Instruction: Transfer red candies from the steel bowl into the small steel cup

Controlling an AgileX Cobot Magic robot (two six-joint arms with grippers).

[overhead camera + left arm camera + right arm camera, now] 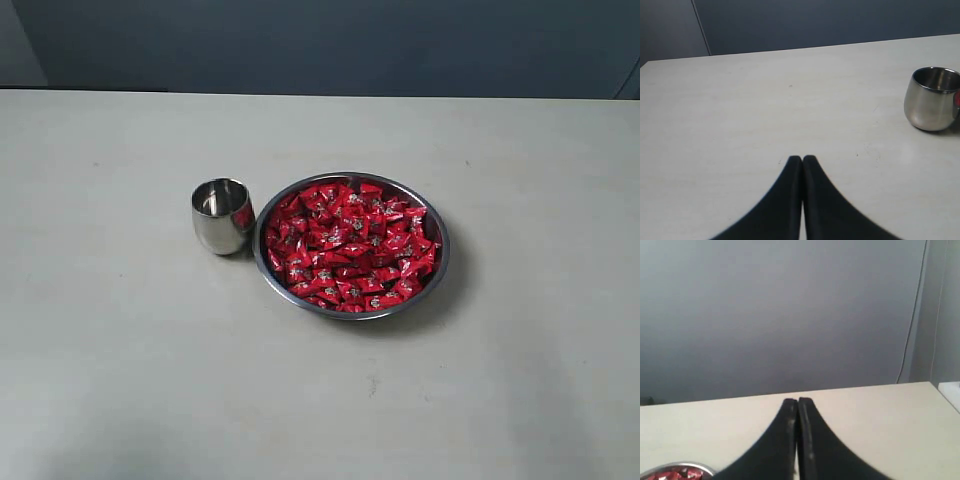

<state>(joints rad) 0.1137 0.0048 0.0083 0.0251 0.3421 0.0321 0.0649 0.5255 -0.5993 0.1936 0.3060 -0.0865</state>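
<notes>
**Two grippers shut, bare tabletop all round**

Plenty of open table (pixel 120 380) runs from the far edge, across the upper frame, to the bottom. At centre-right the steel bowl (pixel 444 262) is heaped with red candies (pixel 350 245). The small steel cup (pixel 222 216) stands just beside its left rim and looks empty. The left gripper (pixel 802 159) and right gripper (pixel 798 401) have their fingers pressed together, holding nothing.

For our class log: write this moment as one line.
left claw: shut; right claw: shut; small steel cup: empty; red candies: in steel bowl

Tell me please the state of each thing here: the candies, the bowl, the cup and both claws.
steel bowl: upright, full.
red candies: all heaped in it.
small steel cup: upright, looks empty.
left claw: shut, holding nothing.
right claw: shut, holding nothing.
</notes>
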